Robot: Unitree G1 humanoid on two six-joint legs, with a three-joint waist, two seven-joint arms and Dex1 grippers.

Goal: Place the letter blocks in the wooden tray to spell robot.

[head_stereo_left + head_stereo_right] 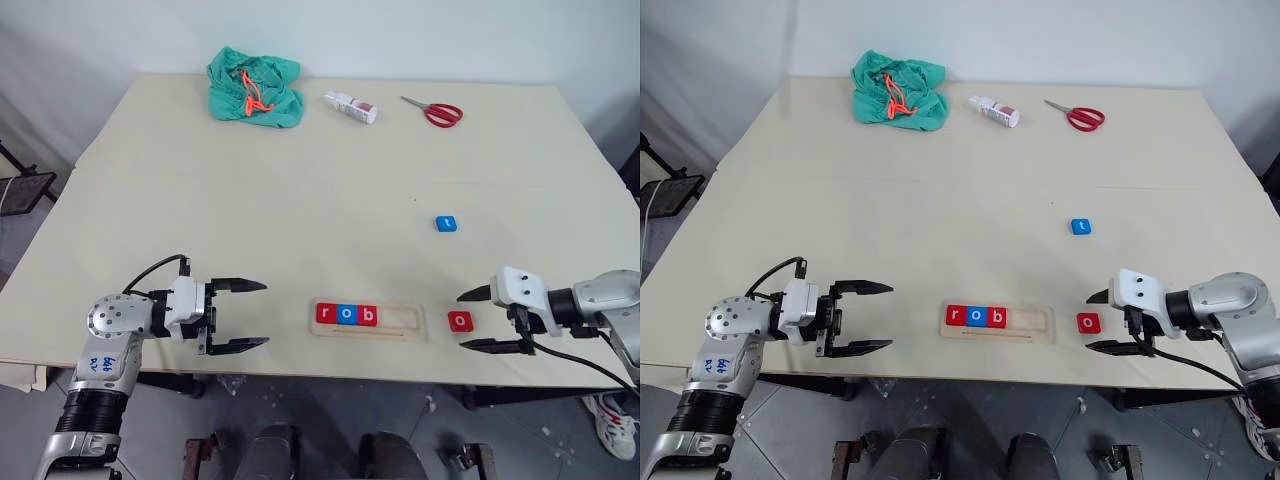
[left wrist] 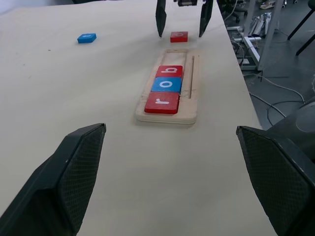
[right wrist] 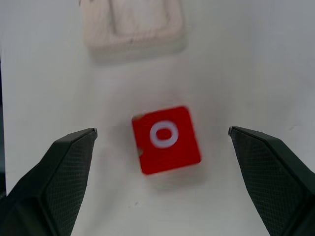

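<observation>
Red o tile (image 3: 166, 139) between my wide right fingers (image 3: 69, 167).
Tray (image 1: 400, 322) lies just beyond it; my left gripper (image 1: 240, 315) gapes, empty.

Beige table (image 1: 300, 200) against white wall (image 1: 400, 35), grey floor (image 1: 160, 420).

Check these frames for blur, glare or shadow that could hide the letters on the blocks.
Right wrist view: mild blur, but the red o block still reads, with a soft shadow beneath and the wooden tray washed pale. Left wrist view: the r, o and b blocks are sharp. Head views: even light, no glare; the blue t block is small, its letter hard to read.
</observation>
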